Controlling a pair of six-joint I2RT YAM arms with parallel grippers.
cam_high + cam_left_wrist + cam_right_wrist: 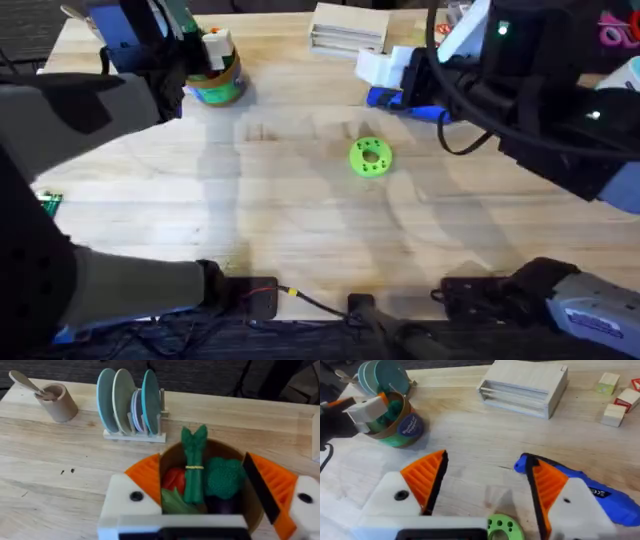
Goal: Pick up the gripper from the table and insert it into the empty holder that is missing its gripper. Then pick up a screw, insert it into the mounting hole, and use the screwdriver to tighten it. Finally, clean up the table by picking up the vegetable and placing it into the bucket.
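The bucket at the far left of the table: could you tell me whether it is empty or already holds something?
Holding things. The bucket contains toy vegetables, among them a green asparagus bundle, with the open left gripper just above its rim.

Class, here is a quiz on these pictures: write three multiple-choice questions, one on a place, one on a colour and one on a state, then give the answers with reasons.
1. Where is the left hand?
A. Over the bucket
B. Over the table's middle
C. At the table's near edge

2. What colour is the screwdriver?
A. Red
B. Blue
C. Yellow

3. How is the right hand?
A. Shut on the screwdriver
B. Shut on nothing
C. Open

Answers:
1 A, the left wrist view looks straight down into the bucket.
2 B, its thick body is blue.
3 C, its fingers stand wide apart.
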